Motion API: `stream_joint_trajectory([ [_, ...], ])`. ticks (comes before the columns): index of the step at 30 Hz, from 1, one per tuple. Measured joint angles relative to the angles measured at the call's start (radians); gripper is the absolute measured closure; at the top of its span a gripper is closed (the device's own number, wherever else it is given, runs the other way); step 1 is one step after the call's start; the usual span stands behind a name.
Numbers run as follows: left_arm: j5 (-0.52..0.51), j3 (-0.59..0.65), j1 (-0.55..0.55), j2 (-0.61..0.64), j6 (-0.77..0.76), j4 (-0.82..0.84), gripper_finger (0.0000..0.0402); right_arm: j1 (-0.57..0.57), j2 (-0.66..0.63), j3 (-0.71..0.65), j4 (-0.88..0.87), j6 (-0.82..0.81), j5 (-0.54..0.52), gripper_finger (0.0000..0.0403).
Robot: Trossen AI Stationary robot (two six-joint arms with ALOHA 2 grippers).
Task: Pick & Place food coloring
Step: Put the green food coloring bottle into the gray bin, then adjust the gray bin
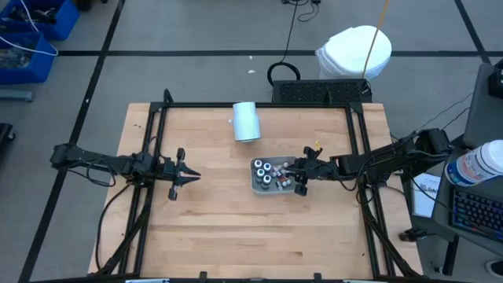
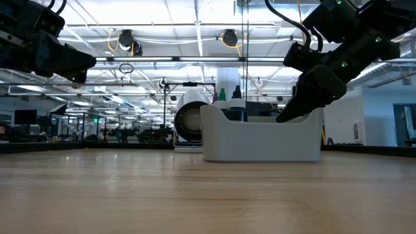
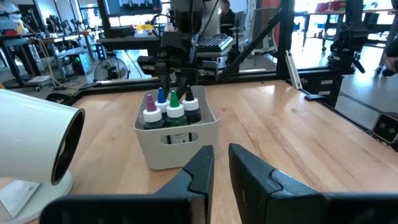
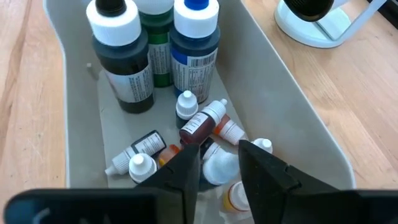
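Over the grey tray point(image 4: 305, 118), my right jaws point(image 4: 219, 163) hang slightly spread above small food coloring bottles point(image 4: 200, 127), having just let one go; next: draw back, empty. Left jaws point(image 1: 179, 177), nine o'clock, slightly spread, idle.

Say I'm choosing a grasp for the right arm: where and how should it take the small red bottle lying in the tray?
Probably across the body of the small red bottle, coming straight down. It lies tilted on the other small bottles with its label side up, and the grey tray wall blocks any side approach. The right gripper hangs just above, fingers open.
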State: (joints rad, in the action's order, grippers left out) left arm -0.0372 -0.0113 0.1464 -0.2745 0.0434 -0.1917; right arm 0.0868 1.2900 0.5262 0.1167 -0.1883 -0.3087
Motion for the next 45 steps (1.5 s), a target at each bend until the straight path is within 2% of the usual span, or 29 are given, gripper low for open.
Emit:
stream_joint_trajectory([
  [7, 0.000, 0.000, 0.000, 0.000, 0.000, 0.000, 0.0344, 0.000, -0.009, -0.002, 0.012, 0.025, 0.000, 0.0279],
  [12, 0.000, 0.000, 0.000, 0.000, -0.024, 0.000, 0.0344, 0.000, -0.094, 0.005, 0.042, 0.053, -0.001, 0.0285],
  [16, -0.005, 0.000, 0.000, -0.001, -0.100, 0.009, 0.0344, 0.016, -0.203, 0.006, 0.040, 0.109, 0.000, 0.0322],
  [19, -0.065, 0.000, 0.000, -0.017, -0.146, 0.003, 0.0346, 0.047, -0.290, 0.006, 0.016, 0.163, -0.001, 0.0367],
  [21, -0.094, 0.000, 0.004, -0.040, -0.163, -0.008, 0.0361, 0.068, -0.347, 0.006, -0.044, 0.190, -0.002, 0.0392],
  [23, -0.118, 0.000, 0.013, -0.084, -0.175, -0.047, 0.0387, 0.081, -0.400, 0.006, -0.111, 0.200, -0.007, 0.0395],
  [27, -0.139, 0.000, 0.045, -0.218, -0.224, -0.144, 0.0395, 0.085, -0.524, 0.007, -0.281, 0.166, -0.005, 0.0397],
  [31, -0.279, 0.000, 0.077, -0.414, -0.289, -0.318, 0.0397, 0.084, -0.625, 0.008, -0.512, 0.002, -0.004, 0.0400],
  [34, -0.353, 0.000, 0.091, -0.573, -0.317, -0.468, 0.0393, 0.084, -0.654, 0.008, -0.677, -0.121, -0.004, 0.0402],
  [37, -0.353, -0.022, 0.093, -0.735, -0.357, -0.585, 0.0397, 0.084, -0.652, 0.008, -0.786, -0.226, -0.013, 0.0402],
  [41, -0.306, -0.144, 0.098, -0.950, -0.383, -0.622, 0.0395, 0.084, -0.625, -0.028, -0.778, -0.320, -0.057, 0.0402],
  [45, -0.325, -0.299, 0.099, -1.192, -0.382, -0.614, 0.0398, 0.084, -0.584, -0.111, -0.626, -0.333, -0.055, 0.0402],
])
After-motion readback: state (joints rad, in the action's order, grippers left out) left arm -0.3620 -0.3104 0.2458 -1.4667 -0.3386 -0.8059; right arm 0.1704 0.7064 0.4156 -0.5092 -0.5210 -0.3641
